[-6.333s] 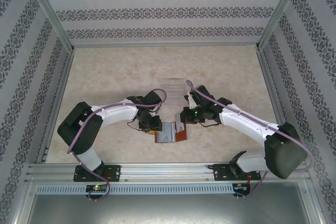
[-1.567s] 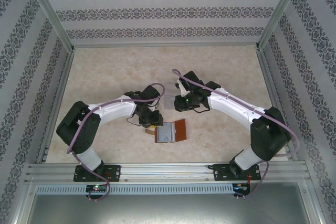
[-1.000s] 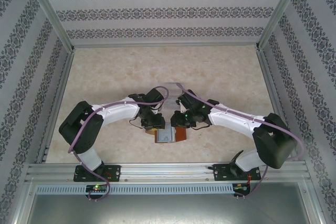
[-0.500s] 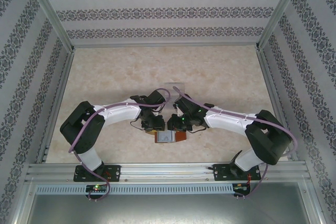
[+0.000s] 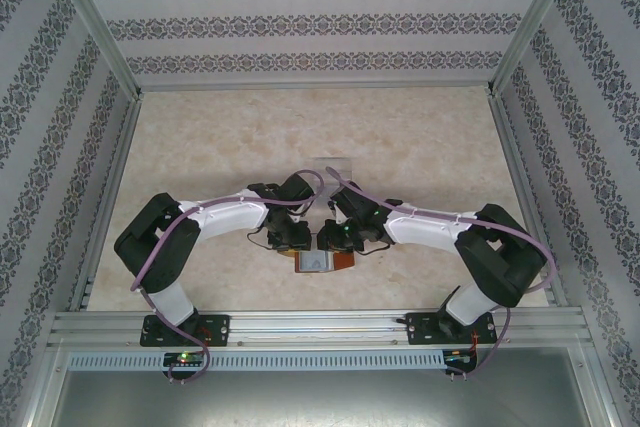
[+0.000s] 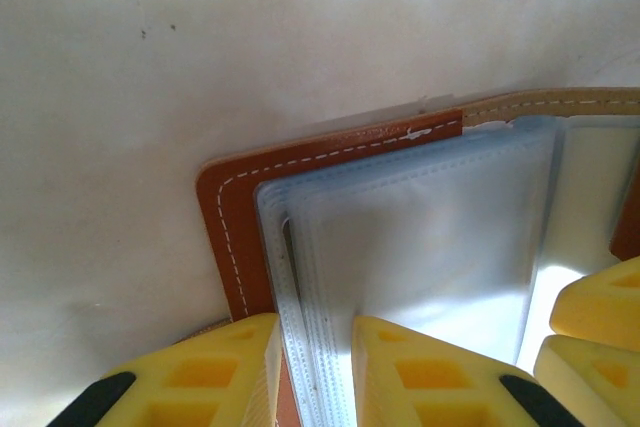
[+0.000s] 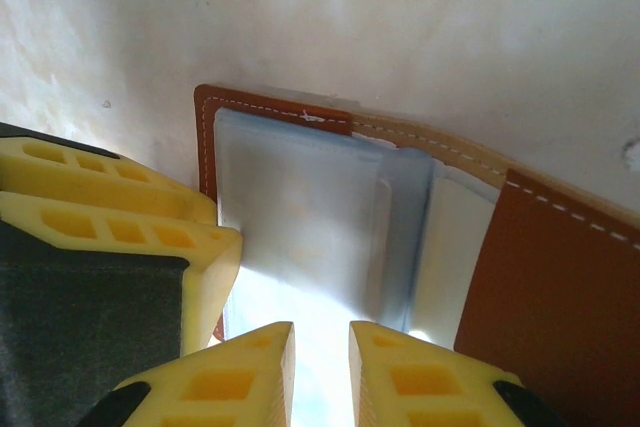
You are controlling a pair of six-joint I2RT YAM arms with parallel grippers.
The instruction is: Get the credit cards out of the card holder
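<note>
**Pin the left cover, draw the card out on the right**

The left gripper (image 6: 315, 372) stands at the bottom of its wrist view, astride the left edge of the card holder (image 6: 228, 219). One yellow finger is over the stitched brown cover, the other on the cloudy plastic sleeves (image 6: 430, 247). Its jaws are narrowly apart, and I cannot tell whether they nip the sleeve edges or merely press on them. Its job, as I judge it, is to anchor. It should bear straight down so the holder neither slides nor folds shut.

The holder lies open and flat at the lower centre of the top view, between the two arms. The credit cards cannot be told apart from the glare on the sleeves.

The right gripper (image 7: 320, 372), at the bottom centre of its view, stands over the middle sleeves, jaws slightly parted and released. It should find a card's free edge, close on the card alone, and draw it along the pocket rather than upward.

A faint clear tray (image 5: 331, 161) sits higher in the top view on the table (image 5: 200, 137), apart from the holder. The obstacle is crowding. The left fingers (image 7: 110, 212) take up the left of the right wrist view, just beside the right gripper's own, leaving little room to work.
</note>
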